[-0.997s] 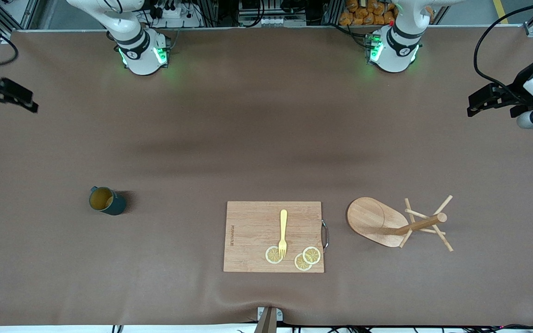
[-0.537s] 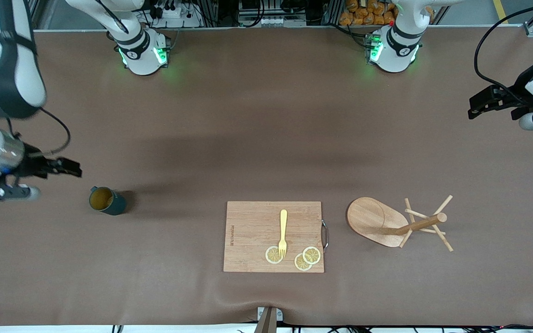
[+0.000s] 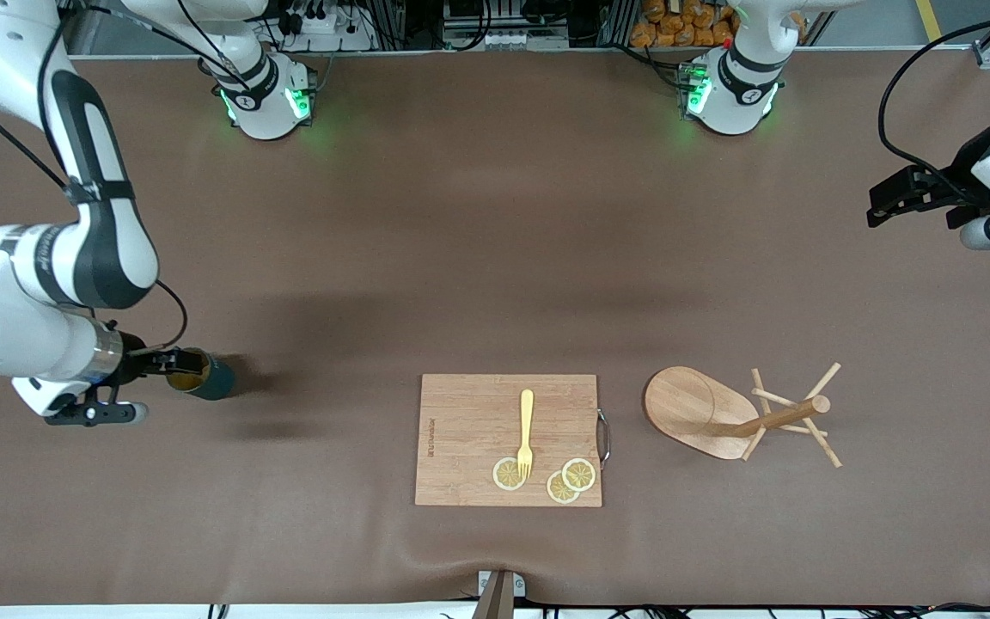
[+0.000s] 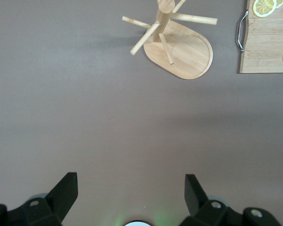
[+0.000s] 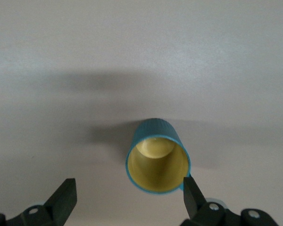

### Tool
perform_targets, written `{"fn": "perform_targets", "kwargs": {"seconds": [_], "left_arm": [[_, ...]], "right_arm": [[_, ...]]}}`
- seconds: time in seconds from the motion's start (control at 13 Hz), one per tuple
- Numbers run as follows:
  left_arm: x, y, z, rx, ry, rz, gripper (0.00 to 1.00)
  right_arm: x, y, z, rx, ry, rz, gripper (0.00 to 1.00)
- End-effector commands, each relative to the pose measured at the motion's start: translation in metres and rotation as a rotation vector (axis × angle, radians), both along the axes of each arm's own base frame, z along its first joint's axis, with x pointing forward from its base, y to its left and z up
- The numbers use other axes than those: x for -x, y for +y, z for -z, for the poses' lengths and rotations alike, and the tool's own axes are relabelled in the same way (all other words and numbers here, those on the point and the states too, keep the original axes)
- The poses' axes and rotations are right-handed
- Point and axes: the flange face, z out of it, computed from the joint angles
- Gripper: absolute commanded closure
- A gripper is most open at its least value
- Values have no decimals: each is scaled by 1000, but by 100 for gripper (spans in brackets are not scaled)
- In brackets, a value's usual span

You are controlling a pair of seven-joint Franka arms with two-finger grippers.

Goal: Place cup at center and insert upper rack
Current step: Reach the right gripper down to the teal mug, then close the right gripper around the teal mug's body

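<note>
The dark teal cup sits on the brown table toward the right arm's end; in the right wrist view its yellowish inside faces the camera. My right gripper is above the cup, open, not yet at the cup's rim. The wooden mug tree stands upright toward the left arm's end; it also shows in the left wrist view. My left gripper hangs open and empty above the table's end.
A rectangular wooden cutting board lies between the cup and the mug tree, carrying a yellow fork and lemon slices. Its metal handle faces the mug tree. The two arm bases stand along the table's edge farthest from the front camera.
My right arm has swung in from the table's end and come down toward the cup, its open gripper still above the rim. The left arm has barely moved.
</note>
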Motion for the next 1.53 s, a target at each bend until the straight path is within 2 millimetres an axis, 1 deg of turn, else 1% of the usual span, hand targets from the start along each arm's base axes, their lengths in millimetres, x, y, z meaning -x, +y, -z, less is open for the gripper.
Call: {"fn": "perform_targets", "kwargs": {"seconds": [0.0, 0.08, 0.23, 0.46, 0.54, 0.61, 0.69, 0.77, 0.92, 1.0, 1.15, 1.3, 1.38, 1.46], "left_arm": [[-3, 0, 3, 15, 1, -15, 0], [-3, -1, 3, 15, 1, -14, 0], [-3, -1, 4, 15, 4, -14, 0], [-4, 0, 4, 14, 4, -9, 0], [-4, 0, 4, 14, 3, -11, 0], [-4, 0, 4, 14, 3, -11, 0], [-3, 0, 3, 14, 3, -11, 0], [-4, 1, 3, 12, 1, -9, 0], [-4, 1, 4, 11, 2, -9, 0], [-4, 1, 4, 11, 2, -9, 0], [-4, 1, 6, 11, 7, -9, 0], [-2, 2, 6, 9, 8, -11, 0], [-2, 6, 5, 9, 7, -17, 0], [-2, 11, 4, 9, 5, -25, 0]], "right_arm": [[-3, 6, 30, -2, -3, 11, 0], [-3, 12, 43, -2, -12, 3, 0], [1, 14, 63, -1, -9, 1, 0], [8, 15, 71, -7, 21, 43, 0], [11, 15, 77, -13, 33, 52, 0], [14, 16, 82, -23, 43, 61, 3], [15, 16, 87, -27, 54, 64, 14], [16, 16, 90, -27, 58, 63, 33], [19, 16, 87, -28, 87, 56, 84], [21, 16, 89, -28, 107, 54, 100], [21, 26, 86, -27, 114, 40, 100], [17, 29, 78, -28, 97, 33, 100], [14, 33, 73, -28, 97, 28, 100], [11, 42, 65, -28, 96, 15, 100]]}}
